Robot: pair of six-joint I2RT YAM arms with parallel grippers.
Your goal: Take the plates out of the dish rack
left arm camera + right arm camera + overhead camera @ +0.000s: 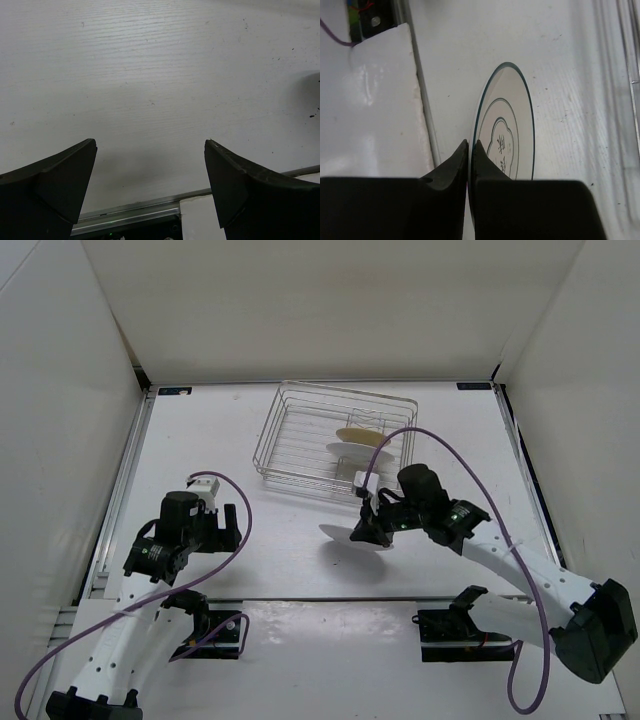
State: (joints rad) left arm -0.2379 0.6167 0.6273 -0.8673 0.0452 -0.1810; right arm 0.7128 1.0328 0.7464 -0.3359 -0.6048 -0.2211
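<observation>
My right gripper (368,530) is shut on a white plate (338,532) with a dark ringed rim and holds it just above the table, in front of the dish rack (290,445). The right wrist view shows the gripper (470,146) pinching that plate (512,120) by its rim. In the silver wire rack stand a tan plate (362,435) and a white plate (352,451), both upright at its right end. My left gripper (222,528) is open and empty over bare table at the left; the left wrist view shows its gripper (150,145) with nothing between the fingers.
White walls close in the table on the left, back and right. A metal rail (320,597) runs along the table's near edge, with the arm bases in front of it. A purple cable (470,465) loops over the right arm.
</observation>
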